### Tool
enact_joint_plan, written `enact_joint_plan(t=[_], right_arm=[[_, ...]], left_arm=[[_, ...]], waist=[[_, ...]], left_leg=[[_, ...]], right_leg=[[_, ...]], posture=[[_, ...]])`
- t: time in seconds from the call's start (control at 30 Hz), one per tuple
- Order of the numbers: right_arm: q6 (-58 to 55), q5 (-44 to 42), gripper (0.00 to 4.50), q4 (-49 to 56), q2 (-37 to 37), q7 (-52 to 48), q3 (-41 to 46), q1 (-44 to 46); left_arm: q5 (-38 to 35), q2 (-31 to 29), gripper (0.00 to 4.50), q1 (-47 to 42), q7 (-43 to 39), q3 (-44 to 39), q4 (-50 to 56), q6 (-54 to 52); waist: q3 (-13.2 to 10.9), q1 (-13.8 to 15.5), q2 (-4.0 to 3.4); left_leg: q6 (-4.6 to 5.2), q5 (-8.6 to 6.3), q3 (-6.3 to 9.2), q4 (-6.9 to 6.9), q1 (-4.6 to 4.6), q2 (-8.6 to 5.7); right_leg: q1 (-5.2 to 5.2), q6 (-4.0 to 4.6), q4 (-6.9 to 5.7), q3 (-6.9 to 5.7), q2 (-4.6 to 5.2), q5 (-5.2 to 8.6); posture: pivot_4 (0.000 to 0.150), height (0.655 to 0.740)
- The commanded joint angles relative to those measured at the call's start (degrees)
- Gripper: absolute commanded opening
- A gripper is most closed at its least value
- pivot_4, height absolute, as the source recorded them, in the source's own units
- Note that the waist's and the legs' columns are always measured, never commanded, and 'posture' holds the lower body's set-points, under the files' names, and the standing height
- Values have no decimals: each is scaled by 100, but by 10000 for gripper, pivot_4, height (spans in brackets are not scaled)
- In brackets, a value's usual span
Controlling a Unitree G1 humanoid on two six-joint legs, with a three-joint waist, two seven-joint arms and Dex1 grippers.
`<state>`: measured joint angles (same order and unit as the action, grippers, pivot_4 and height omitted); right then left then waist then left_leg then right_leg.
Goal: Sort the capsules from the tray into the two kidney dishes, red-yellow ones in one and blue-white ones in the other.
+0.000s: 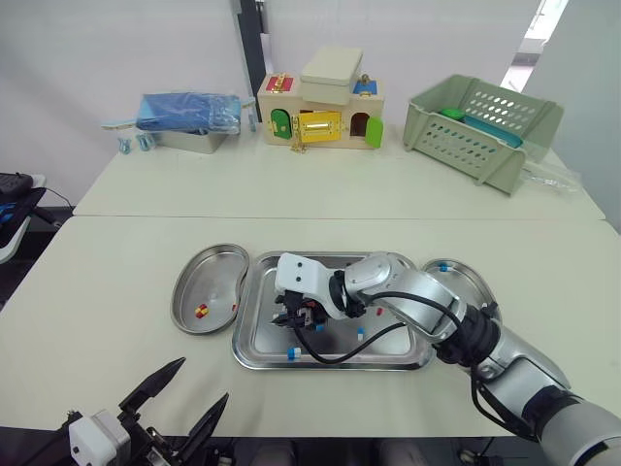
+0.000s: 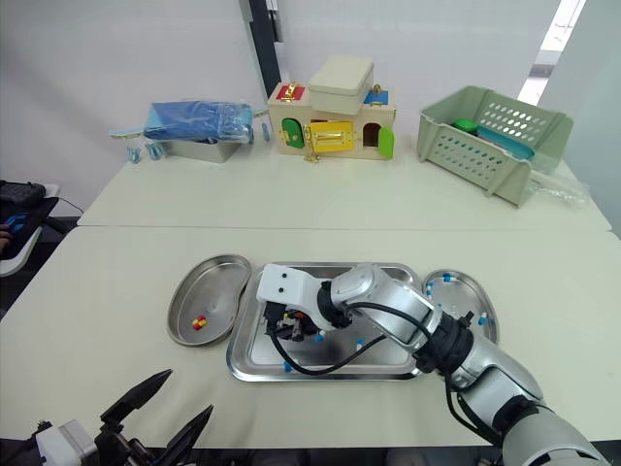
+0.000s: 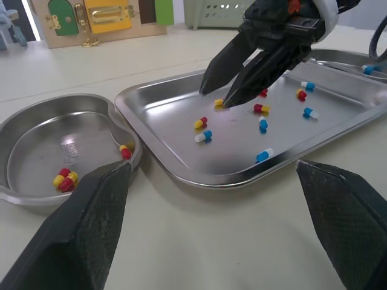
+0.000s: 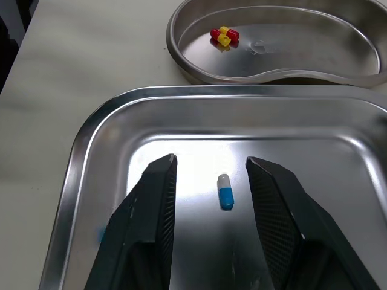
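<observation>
Reaching with the right gripper (image 4: 210, 162) down into the left part of the tray (image 4: 181, 121), fingers spread apart, clamped on nothing. Between the two fingers, on the tray floor, one blue-white capsule (image 4: 224, 191), touching neither of them; fingertips perhaps just above the metal, hard to tell. Elsewhere in the tray, several loose capsules (image 3: 204, 136) of both kinds, scattered. Just left of the tray, a kidney dish (image 1: 209, 277) with a few red-yellow capsules (image 1: 202, 311) inside. Just right of the tray, the second kidney dish (image 2: 464, 291) with some blue-white capsules (image 2: 445, 278), partly hidden behind the arm. In front of the tray, well apart from it, the left gripper (image 1: 201, 382), fingers wide apart, empty.
</observation>
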<state>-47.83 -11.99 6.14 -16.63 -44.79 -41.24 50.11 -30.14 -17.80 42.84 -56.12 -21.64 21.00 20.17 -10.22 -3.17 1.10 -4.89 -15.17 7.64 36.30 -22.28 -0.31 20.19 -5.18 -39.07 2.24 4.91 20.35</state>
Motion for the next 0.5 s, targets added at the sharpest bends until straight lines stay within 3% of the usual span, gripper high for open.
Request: enact_joint_plan(t=[0.03,0.3,0.5], right_arm=[[199,274,19802,-97,114,3,-33,44],[380,540,19802,-330,265,-98,-216,-126],[457,630,13288,-502,396,-120,-175,-178]], left_arm=[[-56,-60,45000,135,51,39,212,24],[-83,-72,45000,288,117,5,346,-14],[-74,-64,45000,333,90,-5,246,54]], waist=[[0,-1,0],[0,-10,-1],[-1,-19,-1]], left_leg=[[0,0,0,0,0,0],[0,0,0,0,0,0],[1,-1,-1,-1,1,0]], right_leg=[[0,0,0,0,0,0],[2,0,0,1,-1,0],[3,0,0,3,-2,0]], posture=[[1500,7400],[1500,7400],[1500,7400]])
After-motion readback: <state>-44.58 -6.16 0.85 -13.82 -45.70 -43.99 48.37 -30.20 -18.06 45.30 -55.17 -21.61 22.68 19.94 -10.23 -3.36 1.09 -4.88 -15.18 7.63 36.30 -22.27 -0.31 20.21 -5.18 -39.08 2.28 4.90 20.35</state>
